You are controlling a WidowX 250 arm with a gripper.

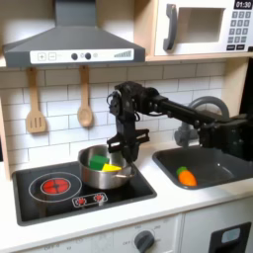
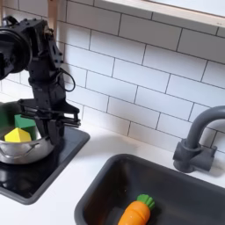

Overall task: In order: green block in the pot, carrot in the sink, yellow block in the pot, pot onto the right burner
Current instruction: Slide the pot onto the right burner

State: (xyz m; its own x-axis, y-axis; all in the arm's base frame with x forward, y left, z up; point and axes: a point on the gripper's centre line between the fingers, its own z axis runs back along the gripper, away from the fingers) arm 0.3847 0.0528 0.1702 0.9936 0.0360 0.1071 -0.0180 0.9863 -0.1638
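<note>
Gripper (image 1: 123, 150) fingertips hidden behind pot (image 1: 103, 178) rim — grip unclear.

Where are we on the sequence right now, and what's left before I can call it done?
Done: the green block and yellow block lie in the pot, and the carrot lies in the sink. In hand: the gripper is down at the pot's rim, over the cooktop's right side in the first exterior view. Left: confirm the pot is centred on the right burner, which it hides, then release.
</note>
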